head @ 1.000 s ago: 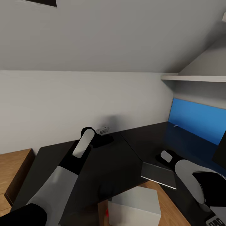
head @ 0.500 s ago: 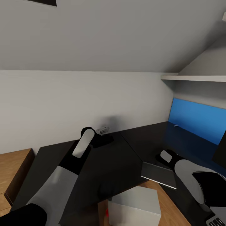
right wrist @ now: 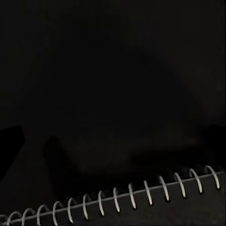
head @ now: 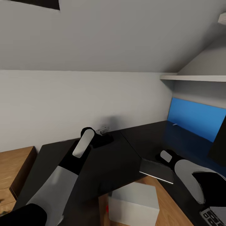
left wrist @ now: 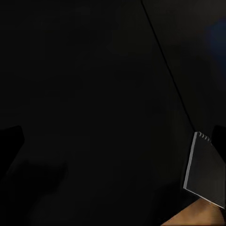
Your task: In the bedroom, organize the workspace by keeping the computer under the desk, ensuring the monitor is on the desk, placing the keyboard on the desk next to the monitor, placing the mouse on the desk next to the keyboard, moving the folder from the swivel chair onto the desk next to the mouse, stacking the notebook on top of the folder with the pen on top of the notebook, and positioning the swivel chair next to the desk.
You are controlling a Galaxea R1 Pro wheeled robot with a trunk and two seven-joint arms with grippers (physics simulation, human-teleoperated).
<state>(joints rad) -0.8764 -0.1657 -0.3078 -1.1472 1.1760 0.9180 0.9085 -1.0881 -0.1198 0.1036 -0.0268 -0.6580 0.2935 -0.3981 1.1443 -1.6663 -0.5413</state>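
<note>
The dark grey spiral-bound notebook (head: 156, 171) lies on the glossy black desk (head: 125, 150), one corner hanging past the inner edge. Its wire spiral (right wrist: 117, 200) is close below my right gripper (head: 164, 156), whose dark fingers stand apart with nothing between them. My left gripper (head: 98, 138) hovers over the desk's back corner near the wall, fingers also apart and empty; from there the notebook (left wrist: 203, 169) lies off to one side. The pale computer (head: 133, 204) stands on the floor below the desk edge. The monitor (head: 219, 141) and the keyboard (head: 213, 216) are cut off at the right. Mouse, folder, pen and swivel chair are out of view.
A blue wall panel (head: 197, 121) backs the desk's right wing, with a white shelf (head: 194, 77) above it under the sloped ceiling. A light wooden drawer unit (head: 12, 166) stands at the left end. Wooden floor (head: 169, 207) shows beside the computer.
The whole picture has shifted a little, so more of the monitor and keyboard show at the right. Both arms keep their places over the desk.
</note>
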